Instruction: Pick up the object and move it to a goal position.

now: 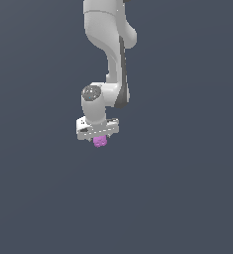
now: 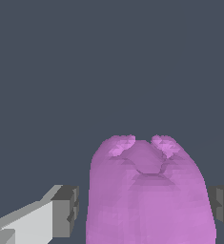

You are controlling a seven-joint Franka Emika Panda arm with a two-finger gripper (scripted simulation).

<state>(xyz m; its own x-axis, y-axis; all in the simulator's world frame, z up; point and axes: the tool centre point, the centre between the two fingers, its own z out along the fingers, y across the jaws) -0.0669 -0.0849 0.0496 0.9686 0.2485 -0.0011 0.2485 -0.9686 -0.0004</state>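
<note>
Sitting right between the fingers, directly under the gripper [image 1: 99,138]: the blob [image 1: 99,142], magenta and lumpy, poking out just below the white block in the exterior view. Filling most of the gap in the wrist view too, blob [image 2: 149,195] bulging between one grey pad [image 2: 66,211] and the other at the far edge, a thin dark gap showing on the left side only. Partly open then, bracketing the blob; cannot tell whether the pads actually touch it or bear its weight. Long axis apparently running along the fingers, lumped end pointing away from the palm. Pointing straight down from a bent arm [image 1: 110,44]. Nothing else around but flat dark grey; no goal marker visible, nothing standing in the way. Judging from this: squeeze likely needed, or confirmed, before any carrying.
</note>
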